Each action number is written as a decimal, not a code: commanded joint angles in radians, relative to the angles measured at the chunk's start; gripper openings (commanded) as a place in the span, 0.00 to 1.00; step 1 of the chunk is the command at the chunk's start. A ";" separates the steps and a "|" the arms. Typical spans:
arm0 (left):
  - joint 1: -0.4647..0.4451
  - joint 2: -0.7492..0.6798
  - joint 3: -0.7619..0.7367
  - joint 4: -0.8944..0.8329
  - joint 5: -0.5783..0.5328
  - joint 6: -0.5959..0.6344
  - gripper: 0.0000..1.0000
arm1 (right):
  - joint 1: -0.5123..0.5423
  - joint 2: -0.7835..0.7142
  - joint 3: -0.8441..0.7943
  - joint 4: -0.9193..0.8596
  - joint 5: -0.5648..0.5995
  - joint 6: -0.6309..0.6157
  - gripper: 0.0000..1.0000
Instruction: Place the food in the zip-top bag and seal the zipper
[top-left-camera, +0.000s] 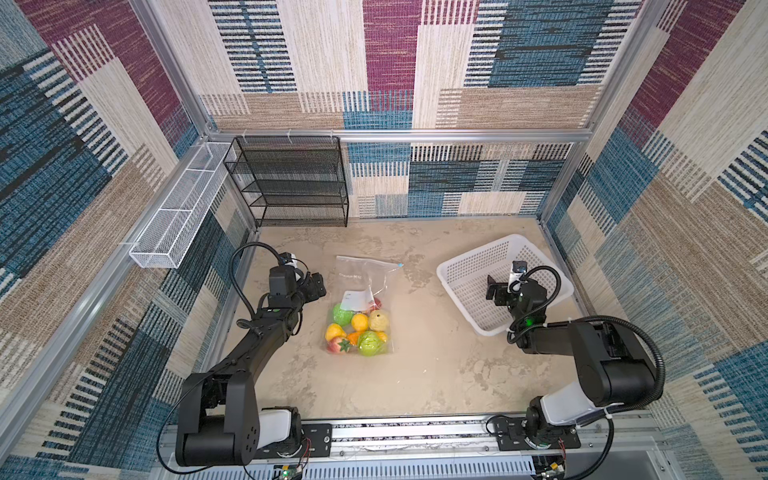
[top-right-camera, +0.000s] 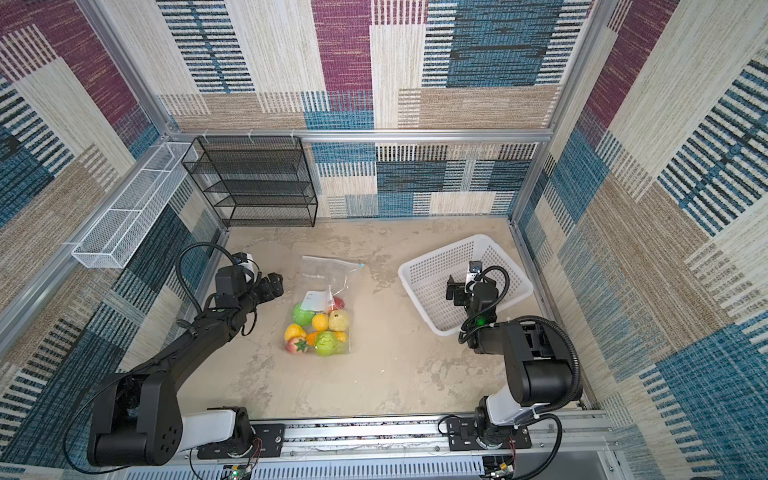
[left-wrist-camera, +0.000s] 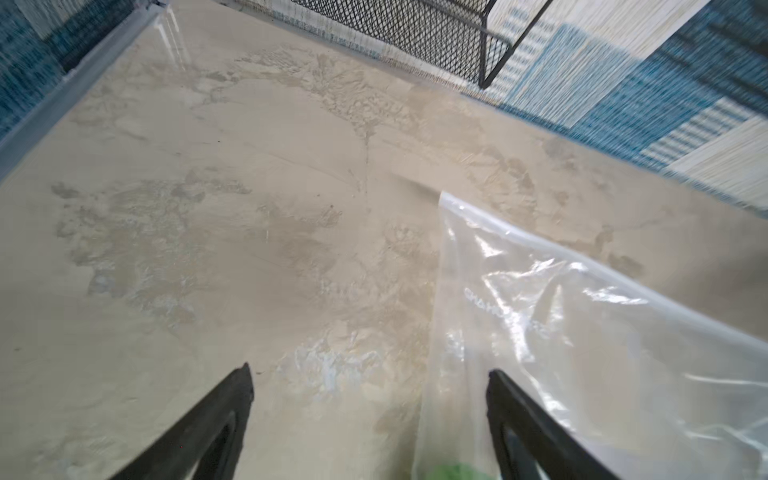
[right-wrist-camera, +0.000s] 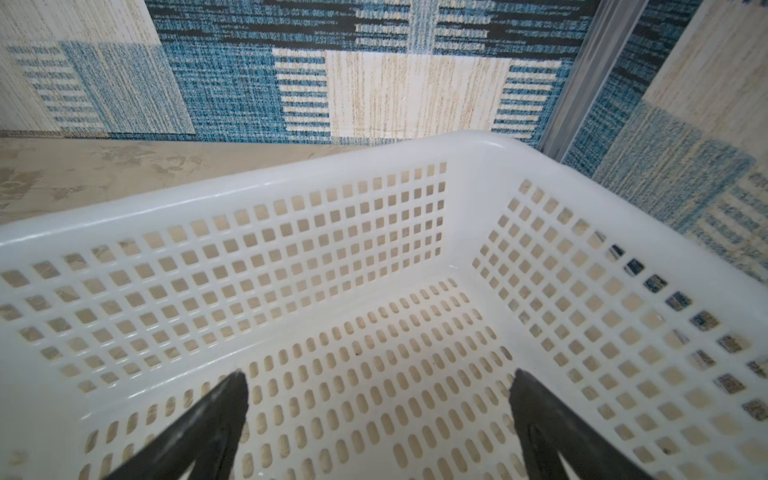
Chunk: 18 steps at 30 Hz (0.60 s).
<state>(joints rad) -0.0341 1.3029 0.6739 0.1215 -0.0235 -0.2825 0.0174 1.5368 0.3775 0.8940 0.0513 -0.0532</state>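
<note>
**ITEM: BAGGED FOOD, ZIPPER SEAL PENDING**

**Both top views.** The zip-top bag (top-left-camera: 361, 282) (top-right-camera: 328, 276) lies flat at mid-tabletop (top-left-camera: 436, 374). All the food (top-left-camera: 359, 328) (top-right-camera: 320, 328) is bunched in its near end. The zipper (top-left-camera: 370, 261) runs along the far edge, with the blue slider tab (top-left-camera: 400, 264) (top-right-camera: 361, 264) at its right end. You cannot tell from here whether the track is closed. The left gripper (top-left-camera: 318, 284) (top-right-camera: 274, 284) sits just beside the bag's left edge, jaws apart and empty. The right gripper (top-left-camera: 492, 289) (top-right-camera: 451, 286) hangs over the white basket (top-left-camera: 478, 251) near the right edge, jaws spread wide and empty.

**Left wrist.** The left gripper (left-wrist-camera: 370, 370) has its fingers apart. One finger is over the bag's (left-wrist-camera: 582, 332) edge and the other over bare tabletop. A scrap of green food (left-wrist-camera: 453, 471) shows low in the frame.

**Right wrist.** The right gripper (right-wrist-camera: 379, 373) is open above the basket (right-wrist-camera: 291, 187), which holds nothing.

**Handling note.** Loading looks complete, so sealing is probably your remaining step.
- Pin the mouth corner opposite the slider tab with the left gripper so the film cannot drag.
- Bring the right gripper across and pinch the tab squarely.
- Draw it along the track in one straight, low pull.
- Keep the food clear of the mouth, because wrinkled film could jam the slider.
</note>
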 joint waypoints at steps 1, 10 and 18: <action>-0.019 0.010 -0.022 0.092 -0.155 0.109 0.91 | 0.000 -0.010 -0.016 0.115 -0.019 0.019 0.99; -0.022 0.071 -0.037 0.180 -0.124 0.167 0.91 | -0.016 -0.017 -0.149 0.340 0.004 0.052 0.99; -0.075 0.030 -0.106 0.228 -0.240 0.197 0.90 | -0.015 -0.008 -0.166 0.381 0.014 0.053 0.99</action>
<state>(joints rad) -0.0879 1.3403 0.5861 0.3084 -0.1745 -0.1219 0.0006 1.5272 0.2153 1.2167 0.0532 -0.0074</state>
